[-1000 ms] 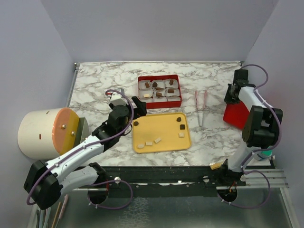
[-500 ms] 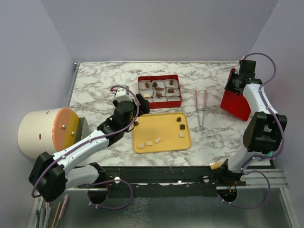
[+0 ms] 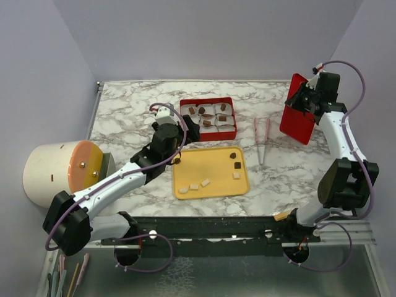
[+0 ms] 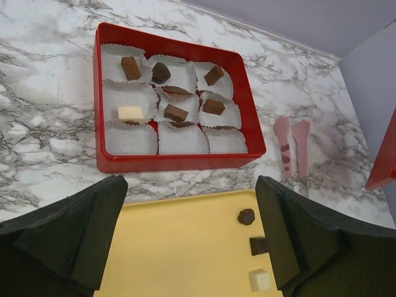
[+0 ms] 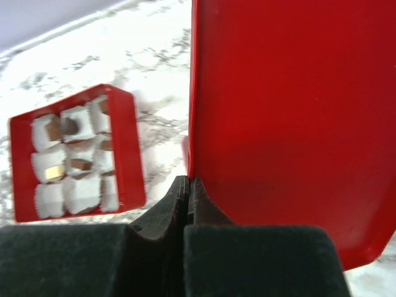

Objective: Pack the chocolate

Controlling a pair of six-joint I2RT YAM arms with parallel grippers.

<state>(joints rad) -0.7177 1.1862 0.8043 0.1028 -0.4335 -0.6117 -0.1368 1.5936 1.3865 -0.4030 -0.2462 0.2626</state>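
Three cameras: one high and fixed, two riding the wrists.

The top camera sits above and behind the arm bases and looks down and forward from the near edge, far enough off to take in the whole table [image 3: 124, 111]. The left wrist camera looks out between the fingers of the left gripper [image 4: 190, 182] from fairly near, facing the far edge over the yellow tray [image 4: 185, 247] to the red box [image 4: 179, 162]. The right wrist camera, near the far right corner, faces left across the table, its view half filled by the red lid [image 5: 284, 111] close before it. All three views share the red box.
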